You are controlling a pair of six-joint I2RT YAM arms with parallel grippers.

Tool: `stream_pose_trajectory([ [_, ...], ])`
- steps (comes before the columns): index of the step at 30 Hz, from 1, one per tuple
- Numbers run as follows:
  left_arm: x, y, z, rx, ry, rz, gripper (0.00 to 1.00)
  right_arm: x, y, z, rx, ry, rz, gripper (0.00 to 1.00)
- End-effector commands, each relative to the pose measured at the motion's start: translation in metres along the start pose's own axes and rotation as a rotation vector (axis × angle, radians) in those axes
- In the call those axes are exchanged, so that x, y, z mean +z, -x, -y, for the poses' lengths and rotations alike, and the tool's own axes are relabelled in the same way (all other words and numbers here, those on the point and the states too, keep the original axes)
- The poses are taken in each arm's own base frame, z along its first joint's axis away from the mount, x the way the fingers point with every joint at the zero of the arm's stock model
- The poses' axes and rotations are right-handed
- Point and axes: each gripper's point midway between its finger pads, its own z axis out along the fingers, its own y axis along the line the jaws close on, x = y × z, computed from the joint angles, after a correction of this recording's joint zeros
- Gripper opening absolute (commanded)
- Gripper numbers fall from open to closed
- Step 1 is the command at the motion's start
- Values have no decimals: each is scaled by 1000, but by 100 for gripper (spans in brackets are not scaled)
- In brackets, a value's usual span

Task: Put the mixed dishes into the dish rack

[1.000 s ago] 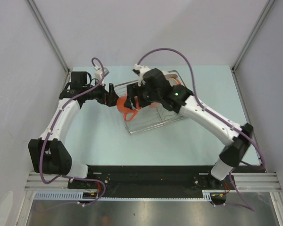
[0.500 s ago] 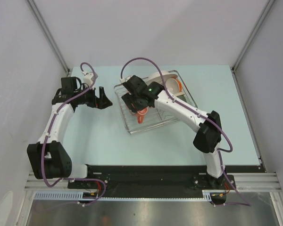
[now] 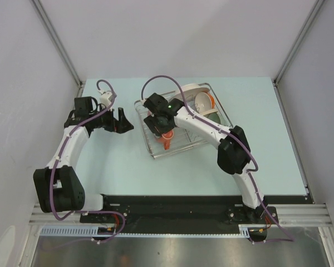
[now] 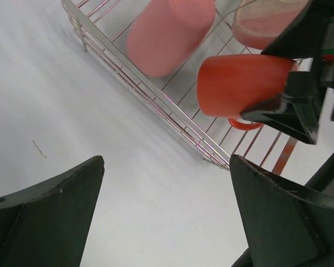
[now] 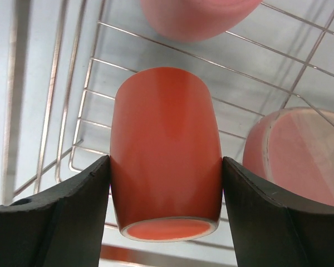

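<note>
My right gripper (image 5: 166,161) is shut on the orange mug (image 5: 166,150), one black finger on each side and the mug's base towards the camera. It holds the mug (image 3: 166,139) over the near-left part of the dish rack (image 3: 156,151). The salmon-pink tumbler (image 4: 170,33) lies on the rack's wires (image 4: 156,94) just beyond the mug (image 4: 239,89). The pink-and-cream cup (image 5: 300,161) stands to the mug's right. My left gripper (image 3: 124,120) hovers left of the rack, open, with only bare table between its fingers (image 4: 50,194).
A white plate (image 3: 192,90) and other dishes stand in the far right end of the rack. Grey enclosure walls close in the table on the left, right and back. A black rail (image 3: 178,203) runs along the near edge.
The right arm has folded in over the rack, carrying the mug a little nearer and to the right. The left gripper has drawn back leftwards from the rack, still open.
</note>
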Motion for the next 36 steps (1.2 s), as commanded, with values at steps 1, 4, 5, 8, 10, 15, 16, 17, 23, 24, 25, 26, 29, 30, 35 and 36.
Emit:
stream_pose_trajectory([
  [1, -12, 17, 2, 67, -17, 68, 100, -5, 32, 2, 7, 24, 95, 0],
  [4, -14, 17, 1, 58, -31, 75, 100, 7, 27, 0, 2, 23, 71, 0],
  [5, -14, 17, 3, 65, -44, 79, 100, 10, 27, 0, 3, 22, 69, 0],
  [8, -17, 19, 10, 79, -79, 109, 100, 20, 23, -3, 1, 24, 50, 0],
  [10, -17, 19, 11, 80, -85, 111, 100, 25, 21, -6, 0, 31, 41, 0],
  [15, -15, 17, 9, 69, -92, 97, 100, 34, 15, -17, -13, 53, 21, 13],
  [16, -15, 16, 10, 68, -98, 97, 100, 36, 13, -18, -15, 51, 15, 20],
  [17, -15, 16, 10, 66, -101, 96, 100, 36, 14, -19, -16, 51, 17, 31],
  [23, -13, 15, 9, 62, -105, 88, 100, 33, 17, -20, -19, 48, 39, 74],
  [24, -13, 15, 9, 61, -107, 86, 100, 30, 18, -20, -20, 47, 43, 79],
  [25, -13, 15, 8, 62, -105, 87, 100, 30, 19, -21, -18, 49, 46, 84],
  [26, -13, 15, 9, 59, -108, 84, 100, 26, 20, -21, -19, 48, 52, 99],
  [29, -12, 15, 9, 57, -109, 82, 100, 17, 24, -21, -21, 37, 70, 100],
  [30, -12, 15, 8, 56, -105, 82, 100, 14, 25, -21, -20, 37, 73, 100],
  [35, -12, 14, 8, 51, -109, 72, 100, -6, 28, -17, -19, 21, 90, 100],
  [36, -12, 15, 7, 53, -106, 71, 100, -16, 32, -15, -12, 20, 110, 100],
])
